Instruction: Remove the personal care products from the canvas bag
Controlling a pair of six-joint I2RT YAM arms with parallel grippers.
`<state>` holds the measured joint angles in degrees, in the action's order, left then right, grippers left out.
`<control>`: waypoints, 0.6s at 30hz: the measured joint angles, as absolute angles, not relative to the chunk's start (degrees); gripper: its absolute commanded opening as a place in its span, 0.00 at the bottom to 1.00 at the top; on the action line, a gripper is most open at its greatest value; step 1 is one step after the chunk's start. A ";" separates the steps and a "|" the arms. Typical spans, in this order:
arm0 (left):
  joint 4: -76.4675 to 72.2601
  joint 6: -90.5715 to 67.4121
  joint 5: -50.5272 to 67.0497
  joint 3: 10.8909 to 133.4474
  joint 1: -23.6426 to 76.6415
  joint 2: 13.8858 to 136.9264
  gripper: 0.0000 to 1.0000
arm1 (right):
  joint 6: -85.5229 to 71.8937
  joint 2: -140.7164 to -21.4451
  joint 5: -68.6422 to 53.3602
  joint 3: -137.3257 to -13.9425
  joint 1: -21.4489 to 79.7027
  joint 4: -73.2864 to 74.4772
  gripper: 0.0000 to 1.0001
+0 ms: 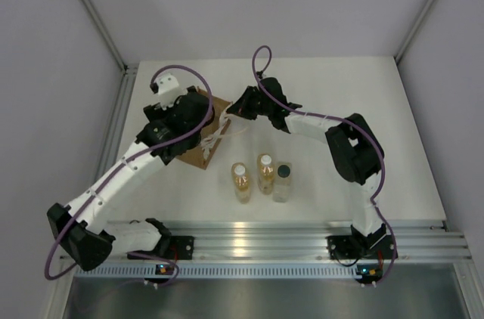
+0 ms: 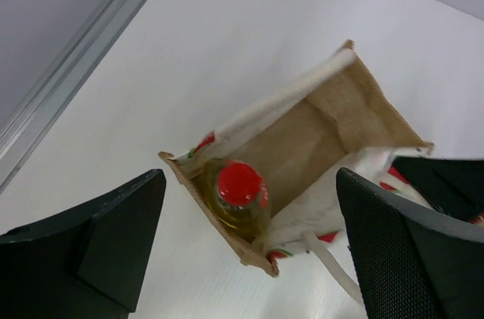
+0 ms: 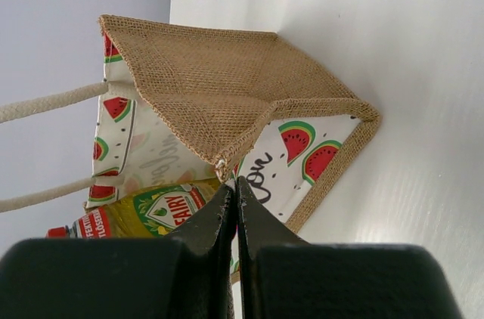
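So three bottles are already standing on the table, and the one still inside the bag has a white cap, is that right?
Not quite: the bottle still inside the canvas bag has a red cap, not white, as the left wrist view shows. Three do stand on the table: one amber bottle, a second amber bottle and a clear bottle.

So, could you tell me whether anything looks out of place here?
Nothing spilled or broken. The bag sits skewed on the table, and the red-capped bottle is tucked into one corner inside it.
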<state>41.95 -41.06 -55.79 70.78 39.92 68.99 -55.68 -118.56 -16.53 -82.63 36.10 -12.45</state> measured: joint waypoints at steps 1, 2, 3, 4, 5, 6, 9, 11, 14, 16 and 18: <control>42.54 -41.76 -54.85 71.00 37.93 69.19 0.98 | -55.70 -118.56 -16.56 -82.63 36.10 -12.45 0.00; 43.18 -42.46 -53.84 71.16 35.31 69.60 0.98 | -55.70 -118.56 -16.53 -82.63 36.10 -12.45 0.00; 43.62 -43.00 -52.88 71.22 33.52 69.89 0.98 | -55.70 -118.56 -16.56 -82.63 36.10 -12.45 0.00; 44.05 -43.55 -51.77 71.24 31.70 70.43 0.98 | -55.72 -118.56 -16.56 -82.63 36.12 -12.45 0.00; 44.38 -43.92 -50.81 71.24 29.89 71.09 0.98 | -55.72 -118.58 -16.58 -82.63 36.12 -12.45 0.00; 44.69 -44.31 -49.78 71.26 28.49 71.92 0.97 | -55.72 -118.58 -16.58 -82.63 36.12 -12.45 0.00; 45.15 -45.21 -47.51 71.26 26.48 74.50 0.92 | -55.75 -118.58 -16.58 -82.63 36.12 -12.47 0.00; 45.25 -45.63 -46.04 71.26 26.28 76.07 0.91 | -55.77 -118.58 -16.58 -82.63 36.12 -12.47 0.00; 45.52 -46.26 -44.18 71.26 26.28 77.06 0.89 | -55.77 -118.58 -16.60 -82.63 36.12 -12.49 0.00; 45.56 -46.65 -43.38 71.26 26.28 77.03 0.87 | -55.77 -118.58 -16.60 -82.63 36.12 -12.49 0.00; 45.58 -46.94 -42.74 71.26 26.28 76.97 0.83 | -55.77 -118.58 -16.60 -82.63 36.12 -12.49 0.00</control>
<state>45.58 -46.94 -42.74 71.26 26.28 76.97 -55.77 -118.58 -16.60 -82.63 36.12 -12.49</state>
